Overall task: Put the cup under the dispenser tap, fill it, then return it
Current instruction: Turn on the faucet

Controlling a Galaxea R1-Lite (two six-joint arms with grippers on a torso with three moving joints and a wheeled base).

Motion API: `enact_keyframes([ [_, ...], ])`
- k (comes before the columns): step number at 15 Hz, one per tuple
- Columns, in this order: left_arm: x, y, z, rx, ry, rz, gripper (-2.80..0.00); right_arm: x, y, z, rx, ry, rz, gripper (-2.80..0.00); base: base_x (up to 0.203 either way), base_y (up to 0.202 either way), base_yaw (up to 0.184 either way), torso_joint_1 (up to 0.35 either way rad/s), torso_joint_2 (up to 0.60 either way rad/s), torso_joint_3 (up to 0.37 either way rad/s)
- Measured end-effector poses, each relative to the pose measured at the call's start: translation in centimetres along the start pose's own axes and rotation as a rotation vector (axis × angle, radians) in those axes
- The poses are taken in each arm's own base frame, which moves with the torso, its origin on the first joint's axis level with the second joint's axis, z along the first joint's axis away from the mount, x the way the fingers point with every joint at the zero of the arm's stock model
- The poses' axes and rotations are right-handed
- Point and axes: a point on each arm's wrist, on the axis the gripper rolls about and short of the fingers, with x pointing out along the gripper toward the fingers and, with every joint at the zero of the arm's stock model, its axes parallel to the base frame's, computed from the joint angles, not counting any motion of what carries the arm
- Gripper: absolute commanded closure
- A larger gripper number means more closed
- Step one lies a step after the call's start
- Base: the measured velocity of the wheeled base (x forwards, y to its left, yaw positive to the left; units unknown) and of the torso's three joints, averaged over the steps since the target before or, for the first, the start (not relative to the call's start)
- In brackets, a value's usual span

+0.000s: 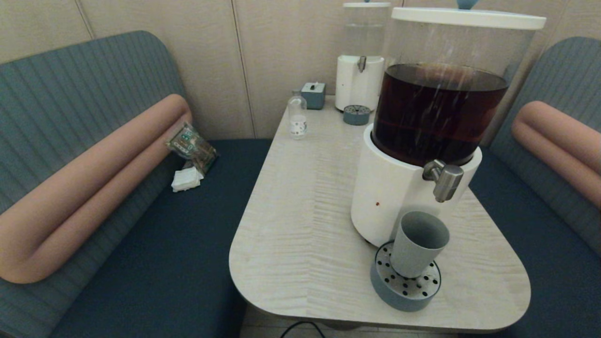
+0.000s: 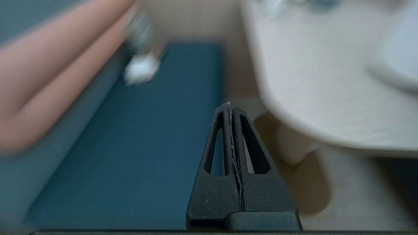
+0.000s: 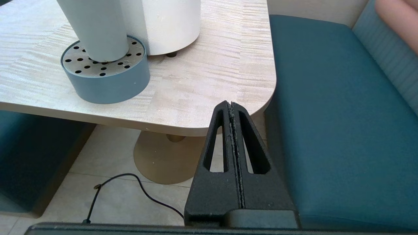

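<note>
Standing biggest on the table (image 1: 300,225): dispenser (image 1: 413,188), white base, clear tank of dark brown liquid, right side, near. Jutting from its base toward the near edge: tap (image 1: 443,178), short brushed-steel cylinder, spout pointing down. Sitting below, just off the tap's line toward the near-left: cup (image 1: 418,249), upright on a round perforated drip tray (image 1: 404,286). Looks a plain grey-blue tumbler, matte, tapered to a narrower foot, no handle, seemingly empty, though the inside shows only partly.

Judged light and stiff, thin-walled, likely easy to tip when empty and heavier, sloshing, once filled. Matte skin should give fair grip; taper could let it slide downward through a pinch. Best taken round the wall at mid-height or a little above, squeezing gently, kept upright.

Left gripper (image 2: 231,107): fingers pressed together, holding nothing, low beside the table's left edge above the bench seat (image 2: 130,147). Right gripper (image 3: 231,106): likewise closed and empty, parked below the near-right table corner.
</note>
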Motion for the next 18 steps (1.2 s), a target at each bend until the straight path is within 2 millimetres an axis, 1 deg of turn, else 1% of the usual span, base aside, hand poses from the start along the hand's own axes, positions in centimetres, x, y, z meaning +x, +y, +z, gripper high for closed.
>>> enact_keyframes([
  [1, -0.02, 0.08, -0.57, -0.004, 0.054, 0.027, 0.0, 0.0, 0.0, 0.0, 0.0, 0.0, 0.0, 0.0, 0.0, 0.0, 0.0, 0.0, 0.0, 0.0],
  [2, -0.04, 0.09, -0.7, -0.004, 0.07, 0.029, 0.0, 0.0, 0.0, 0.0, 0.0, 0.0, 0.0, 0.0, 0.0, 0.0, 0.0, 0.0, 0.0, 0.0],
  [8, -0.02, 0.09, -0.67, -0.019, 0.06, 0.033, 0.0, 0.0, 0.0, 0.0, 0.0, 0.0, 0.001, 0.0, 0.0, 0.0, 0.0, 0.0, 0.0, 0.0],
  [12, -0.02, 0.09, -0.67, -0.02, 0.06, 0.033, 0.0, 0.0, 0.01, 0.03, -0.093, -0.004, 0.006, 0.0, 0.0, 0.0, 0.0, 0.0, 0.0, 0.0],
  [18, -0.01, 0.1, -0.66, -0.043, 0.059, 0.037, 0.0, -0.1, 0.03, 0.01, -0.112, 0.021, 0.016, 0.0, 0.0, 0.0, 0.0, 0.0, 0.0, 0.0],
])
